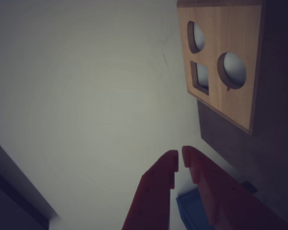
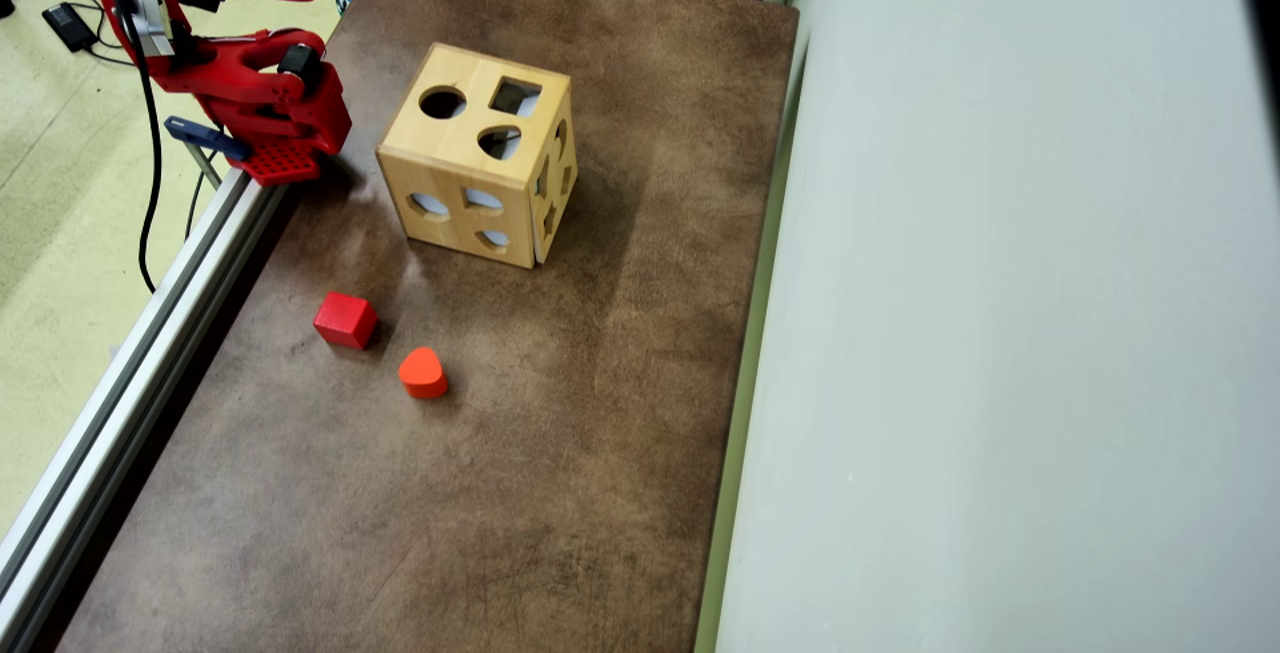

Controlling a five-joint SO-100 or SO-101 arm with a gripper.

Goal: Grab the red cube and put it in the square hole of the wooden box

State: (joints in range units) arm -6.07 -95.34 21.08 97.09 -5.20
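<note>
Standing on the brown table top, the wooden box is serving as the landmark for everything else in the overhead view. Its upper face is showing a round hole, a square hole and a third rounded opening, and further cutouts are showing on its two visible side faces. Below and to the left of the box, well apart from it, the red cube is lying flat on the table, solid red with sharp edges and one corner turned toward the box. Just beside the cube, on the side away from the table's left edge, an orange rounded block is resting, the two near each other but not touching. Nothing is lying between the cube and the box. The red arm is sitting folded at the table's edge, up and to the left of the box. In the wrist view the gripper is pointing past the box with its jaws almost together, only a thin slit between the tips and nothing held.
</note>
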